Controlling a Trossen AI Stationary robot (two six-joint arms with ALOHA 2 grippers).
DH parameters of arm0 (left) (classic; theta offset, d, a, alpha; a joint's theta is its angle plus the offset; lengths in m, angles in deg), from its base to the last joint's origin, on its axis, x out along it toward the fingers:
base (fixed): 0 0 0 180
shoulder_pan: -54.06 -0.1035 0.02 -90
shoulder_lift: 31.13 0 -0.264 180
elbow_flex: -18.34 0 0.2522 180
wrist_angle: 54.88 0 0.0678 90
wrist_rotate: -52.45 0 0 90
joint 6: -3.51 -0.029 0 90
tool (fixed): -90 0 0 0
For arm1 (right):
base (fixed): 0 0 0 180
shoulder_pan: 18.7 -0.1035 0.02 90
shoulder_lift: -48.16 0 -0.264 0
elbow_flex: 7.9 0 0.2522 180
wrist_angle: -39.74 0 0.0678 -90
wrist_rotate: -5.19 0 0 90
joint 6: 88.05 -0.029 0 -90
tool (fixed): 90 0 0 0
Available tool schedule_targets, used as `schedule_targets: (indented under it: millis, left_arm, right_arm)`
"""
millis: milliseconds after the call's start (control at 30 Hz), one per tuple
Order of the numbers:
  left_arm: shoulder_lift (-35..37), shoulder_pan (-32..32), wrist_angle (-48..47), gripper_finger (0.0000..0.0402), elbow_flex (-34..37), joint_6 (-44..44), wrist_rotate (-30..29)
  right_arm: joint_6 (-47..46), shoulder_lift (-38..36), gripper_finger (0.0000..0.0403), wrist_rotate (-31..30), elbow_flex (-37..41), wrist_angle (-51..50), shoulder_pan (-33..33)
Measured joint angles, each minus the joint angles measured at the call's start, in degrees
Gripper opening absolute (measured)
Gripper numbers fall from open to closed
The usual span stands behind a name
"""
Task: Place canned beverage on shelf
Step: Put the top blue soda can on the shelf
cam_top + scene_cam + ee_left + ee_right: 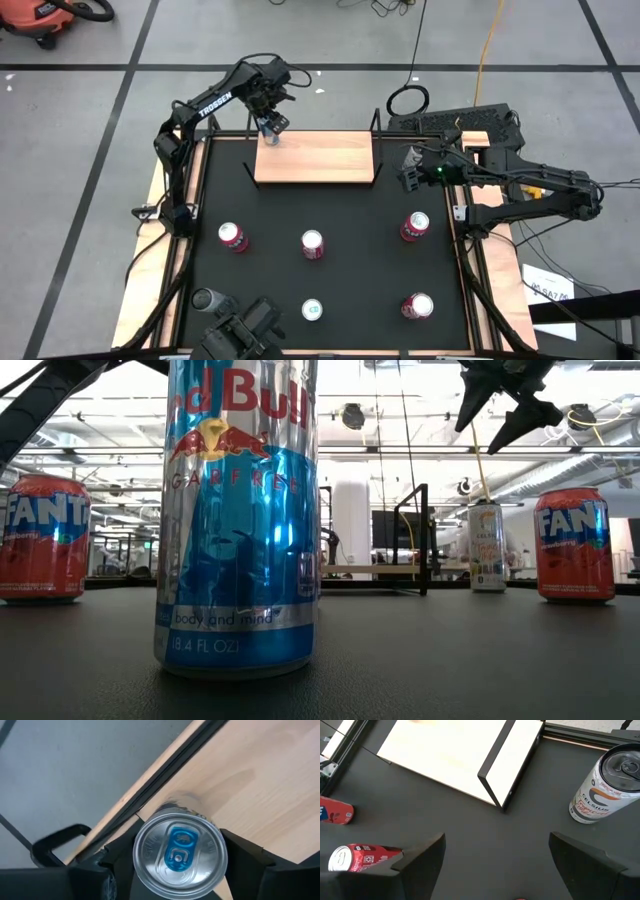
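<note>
My left gripper (270, 127) is at the far left corner of the light-wood shelf (318, 160) and is shut on a silver can with a blue tab (180, 851). The can stands upright over the board (260, 785); whether its base rests on the board is hidden. My right gripper (410, 172) is open and empty above the table just right of the shelf's right bracket (500, 765). Its fingers (422, 855) show wide apart in the right wrist view. My left gripper holds the can's upper side wall, just below the rim (137, 860), pinched between its two fingers, one on each side. The fingers (240, 852) come from above, pointing down. The can stays upright, its top facing up at the wrist camera.
A white Celsius can (606, 785) stands right of the shelf. Red Fanta cans (232, 237) (312, 244) (415, 226) stand mid-table, and another (417, 305) stands nearer. A blue Red Bull can (237, 510) stands close to the near edge.
</note>
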Motion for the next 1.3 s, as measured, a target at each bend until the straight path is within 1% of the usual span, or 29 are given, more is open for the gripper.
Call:
schedule_targets:
  millis: [233, 367, 700, 967, 1200, 1300]
  left_arm:
    - [0.0, 0.0, 0.1, 0.0232, 0.0, -8.7, 0.1]
    - [0.0, -0.1, 0.6, 0.0232, 0.0, -11.8, 0.2]
    - [0.0, -0.1, 1.5, 0.0232, 0.0, -13.7, 1.8]
    - [0.0, -0.1, 2.1, 0.0232, 0.0, -19.4, 1.9]
    - [0.0, 0.0, 3.3, 0.0234, 0.0, -18.1, 3.1]
    - [0.0, 0.0, 3.3, 0.0248, 0.0, -17.7, 3.5]
  right_arm:
    - [0.1, 0.0, 0.0345, 0.1, 0.0, 0.0, 0.0]
    - [0.0, 0.0, 0.0345, 0.1, 0.0, 0.0, 0.0]
    - [0.0, 0.0, 0.0345, 0.1, 0.0, 0.0, 0.0]
    - [0.5, 0.0, 0.0345, -0.1, 0.0, 0.0, 0.0]
    - [0.7, 0.0, 0.0345, -0.1, 0.0, 0.0, 0.0]
    - [1.2, 0.0, 0.0345, -0.1, 0.0, 0.2, 0.0]
